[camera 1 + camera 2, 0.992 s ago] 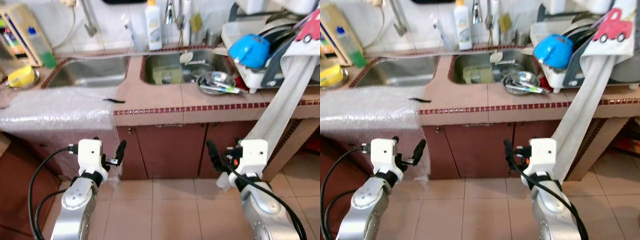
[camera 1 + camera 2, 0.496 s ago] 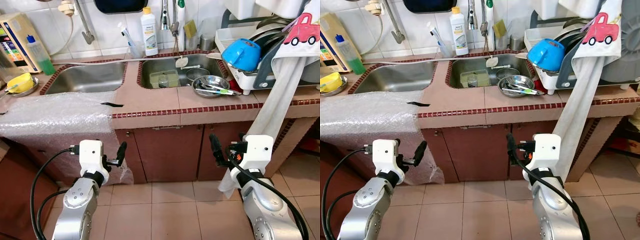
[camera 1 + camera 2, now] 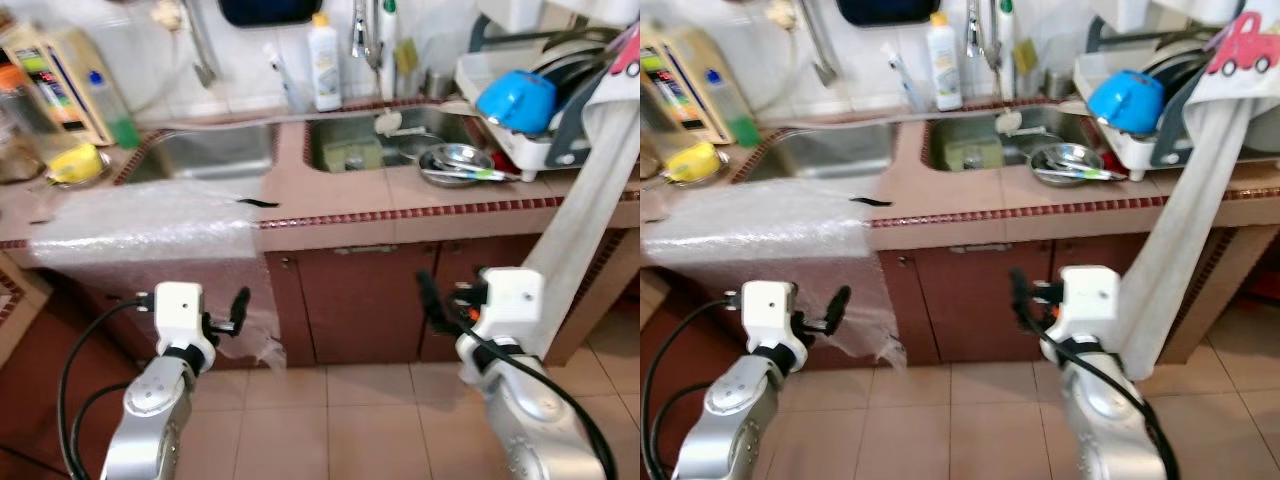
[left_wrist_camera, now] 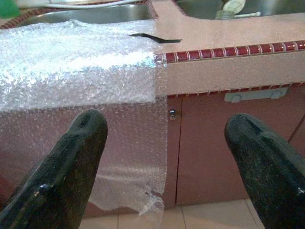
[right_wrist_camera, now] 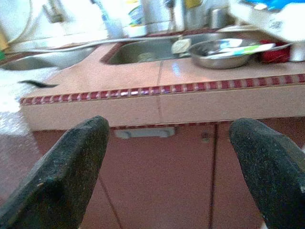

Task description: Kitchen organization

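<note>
A tiled counter [image 3: 330, 205] holds two steel sinks. A steel bowl [image 3: 455, 162] with utensils rests beside the right sink [image 3: 375, 145]. A sheet of bubble wrap [image 3: 150, 215] covers the left part of the counter and hangs down over its front. A small black item [image 3: 258, 203] lies at the wrap's edge. Both arms are held low in front of the cabinet doors. My left gripper [image 4: 167, 157] is open with nothing between its fingers, facing the hanging wrap. My right gripper [image 5: 167, 167] is open and empty, facing the cabinet below the bowl.
A dish rack [image 3: 530, 140] with a blue bowl [image 3: 515, 98] stands at the right, and a long white towel [image 3: 580, 230] hangs from it to the floor. A detergent bottle [image 3: 325, 62] stands behind the sinks. A yellow item [image 3: 72, 163] lies far left.
The whole picture has shifted a little to the right and blurred, so the camera moved. Both arms have shifted and turned slightly with open fingers.
</note>
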Available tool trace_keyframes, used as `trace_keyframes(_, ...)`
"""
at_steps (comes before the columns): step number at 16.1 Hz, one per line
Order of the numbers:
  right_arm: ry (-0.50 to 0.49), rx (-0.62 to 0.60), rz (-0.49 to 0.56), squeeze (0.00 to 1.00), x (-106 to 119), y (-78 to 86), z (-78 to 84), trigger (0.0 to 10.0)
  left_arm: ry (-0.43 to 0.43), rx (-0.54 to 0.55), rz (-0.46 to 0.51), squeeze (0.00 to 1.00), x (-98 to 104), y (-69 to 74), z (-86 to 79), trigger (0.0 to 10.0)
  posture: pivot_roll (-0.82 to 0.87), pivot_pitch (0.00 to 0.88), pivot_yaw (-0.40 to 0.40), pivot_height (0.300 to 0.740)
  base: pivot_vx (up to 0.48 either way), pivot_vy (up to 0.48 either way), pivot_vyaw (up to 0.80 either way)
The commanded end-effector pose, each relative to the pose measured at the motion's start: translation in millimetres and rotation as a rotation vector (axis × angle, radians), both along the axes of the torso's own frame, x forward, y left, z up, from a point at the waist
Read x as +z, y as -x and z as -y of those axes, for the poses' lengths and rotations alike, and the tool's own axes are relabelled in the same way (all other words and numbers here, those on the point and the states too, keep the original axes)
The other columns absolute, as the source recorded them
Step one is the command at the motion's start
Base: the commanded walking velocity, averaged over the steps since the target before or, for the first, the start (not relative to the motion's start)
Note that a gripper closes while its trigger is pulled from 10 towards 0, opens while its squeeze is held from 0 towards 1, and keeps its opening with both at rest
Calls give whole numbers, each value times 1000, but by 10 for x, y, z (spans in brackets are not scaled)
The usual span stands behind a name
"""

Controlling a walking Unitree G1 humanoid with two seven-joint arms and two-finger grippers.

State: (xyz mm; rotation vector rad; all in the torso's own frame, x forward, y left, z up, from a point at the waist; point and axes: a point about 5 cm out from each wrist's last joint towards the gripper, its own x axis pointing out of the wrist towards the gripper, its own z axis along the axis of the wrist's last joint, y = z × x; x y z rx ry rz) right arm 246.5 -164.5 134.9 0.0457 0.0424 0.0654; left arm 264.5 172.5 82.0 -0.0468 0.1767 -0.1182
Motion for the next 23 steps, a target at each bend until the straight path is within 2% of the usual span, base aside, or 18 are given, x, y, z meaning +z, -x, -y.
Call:
trace_keyframes(1,-13,16,20,0,45,-10,-62,10000,-17,11,-5,0,10,-12,-72,10000,-16,0,121,740,0,382,0)
trace_keyframes(14,-20,7,24,0,38,-42,-110,10000,-29,12,-10,0,9,-6,-85,10000,2,0,120,740,0,385,0)
trace_keyframes(23,-6,20,34,0,74,-114,-140,10000,-9,-10,43,0,86,-34,-17,10000,5,0,96,740,0,0,0)
